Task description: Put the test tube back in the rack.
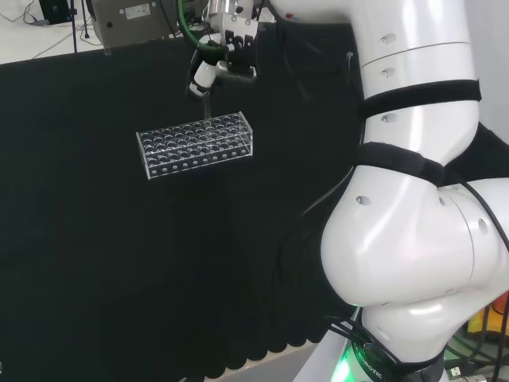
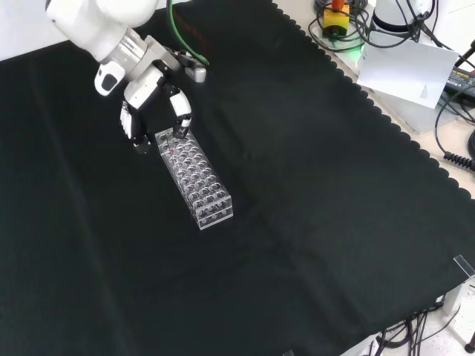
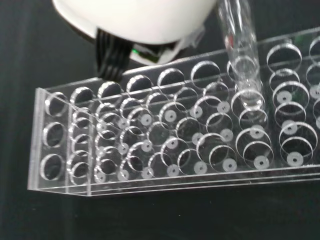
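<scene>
Where the hand [image 2: 152, 100] hangs, test tube [image 3: 240, 55] in rack [image 3: 150, 145].

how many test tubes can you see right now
1. A clear test tube stands upright, let go by the hand's fingers, its lower end in a hole of the rack. The other holes look empty, though clear glass could hide one.
</scene>
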